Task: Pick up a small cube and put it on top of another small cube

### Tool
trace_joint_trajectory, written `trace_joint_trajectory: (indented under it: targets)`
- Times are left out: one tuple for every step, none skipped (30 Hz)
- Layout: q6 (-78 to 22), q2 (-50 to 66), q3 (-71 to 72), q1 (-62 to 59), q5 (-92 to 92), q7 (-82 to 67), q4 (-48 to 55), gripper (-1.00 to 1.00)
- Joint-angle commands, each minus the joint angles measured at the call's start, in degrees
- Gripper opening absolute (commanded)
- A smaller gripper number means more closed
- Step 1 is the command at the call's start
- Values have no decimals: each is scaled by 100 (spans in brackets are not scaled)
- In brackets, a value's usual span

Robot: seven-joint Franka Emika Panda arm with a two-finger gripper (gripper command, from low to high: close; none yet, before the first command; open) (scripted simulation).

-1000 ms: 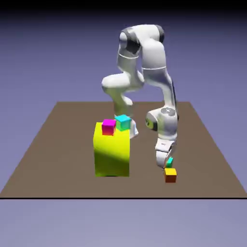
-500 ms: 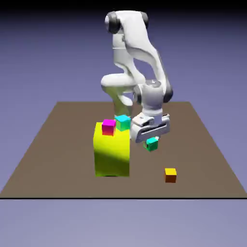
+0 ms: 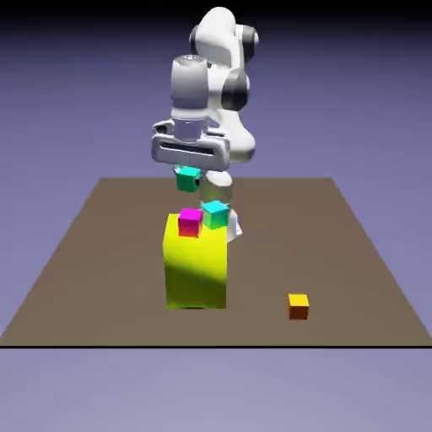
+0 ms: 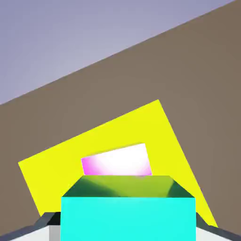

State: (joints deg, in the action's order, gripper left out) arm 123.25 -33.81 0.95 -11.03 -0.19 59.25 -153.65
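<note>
Over the tall yellow-green block (image 3: 196, 274), a square, slow lowering is called for

In the exterior view, the small plain teal-green cube (image 3: 187, 180) is held by the white two-finger gripper (image 3: 187, 175), whose jaws are closed on its sides. It is seen in the air, above the small magenta cube (image 3: 189, 224) on the block's top. That cube is judged to be the intended support, and the step in hand the lining-up before placing. Close by, toward the exterior view's right, the slightly bigger cyan-topped cube (image 3: 215, 215) is seen; room for the finger on that side should be checked, lest it be nudged. The small orange cube (image 3: 298, 306) is well apart on the brown table (image 3: 101, 287) and can be left alone.

In the hand view, the held cube is shown large between the grey finger tips, and the magenta cube is partly hidden behind it. The magenta cube's far edge is slanted against the held cube's level one, so a slight wrist turn may be needed. Centring should be settled before descent; the cube should be lowered gently until contact, and released evenly, with the hand raised straight up.
</note>
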Motion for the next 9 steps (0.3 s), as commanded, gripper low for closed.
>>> trace_joint_trajectory:
  targets:
    - [248, 101, 0, -2, -23, 13, -149, -100]
    - [459, 186, 1, -3, -25, 15, -275, -100]
    - [459, 186, 1, -3, -25, 15, -275, 100]
    - [459, 186, 1, -3, -25, 15, -275, 100]
    - [210, 86, 0, -2, -22, 13, -126, 100]
    - [-39, -15, 0, 0, -20, 11, 22, 100]
    - [-288, -115, -1, 2, -18, 8, 171, 100]
    - [-537, -216, -1, 4, -16, 6, 319, 100]
    - [-748, -301, -2, 5, -14, 5, 445, 100]
